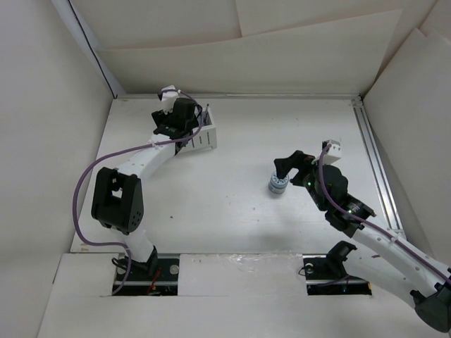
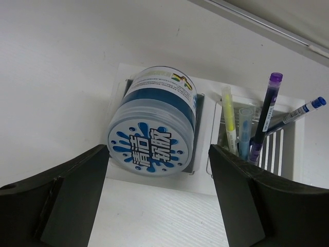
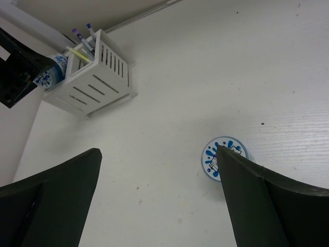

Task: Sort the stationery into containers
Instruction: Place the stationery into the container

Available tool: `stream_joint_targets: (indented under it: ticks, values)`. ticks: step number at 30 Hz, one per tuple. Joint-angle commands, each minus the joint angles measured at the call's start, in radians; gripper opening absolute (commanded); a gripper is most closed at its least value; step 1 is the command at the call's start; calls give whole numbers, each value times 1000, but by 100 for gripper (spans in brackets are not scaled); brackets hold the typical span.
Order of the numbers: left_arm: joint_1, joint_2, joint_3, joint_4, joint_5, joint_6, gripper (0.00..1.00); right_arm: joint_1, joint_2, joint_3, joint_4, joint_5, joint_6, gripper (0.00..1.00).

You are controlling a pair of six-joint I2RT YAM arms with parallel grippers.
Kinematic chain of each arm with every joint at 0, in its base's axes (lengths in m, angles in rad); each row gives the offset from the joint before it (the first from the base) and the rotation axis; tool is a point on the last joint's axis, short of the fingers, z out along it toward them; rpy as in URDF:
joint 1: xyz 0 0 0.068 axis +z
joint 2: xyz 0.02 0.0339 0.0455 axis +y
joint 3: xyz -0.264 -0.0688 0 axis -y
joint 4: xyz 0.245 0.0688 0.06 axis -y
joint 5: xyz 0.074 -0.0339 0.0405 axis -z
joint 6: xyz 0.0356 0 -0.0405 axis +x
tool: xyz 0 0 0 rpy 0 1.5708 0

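In organizer (image 3: pixel 95 85) rear-left — one blue-white jar (image 2: pixel 151 128), pens (image 2: pixel 267 113) upright | left tool (image 2: pixel 158 154) wide above | on counter (image 1: pixel 232 211) — second jar (image 3: pixel 216 162), right tool (image 3: pixel 158 152) wide beside

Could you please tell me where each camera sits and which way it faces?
Top external: above and behind the arm bases, looking down on the table; both arms show, left end effector over the organizer, right end effector by a loose jar.
Left wrist: on the left arm, looking down into the organizer holding a jar and pens; own fingers frame it.
Right wrist: on the right arm, looking down at the loose jar; own fingers show.
Shared: both wrist views show the organizer and pens.
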Motion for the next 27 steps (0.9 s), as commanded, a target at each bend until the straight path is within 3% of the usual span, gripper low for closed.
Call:
stream_joint_targets:
  ticks: [1,9,16,22,27]
  values:
    - [3,-28,1,16,-20,8,76,-5,-3,0,53,-7,-23,100]
    - [3,-83,-58,41,-32,-3,86,-5,-3,0,53,-16,-23,100]
    - [3,-71,-58,65,-21,8,86,-5,-14,0,53,-16,-23,100]
    - [3,-2,17,56,-41,37,80,-5,-14,0,53,-16,-23,100]
    - [12,23,59,56,-41,46,68,-5,-14,0,53,-16,-23,100]
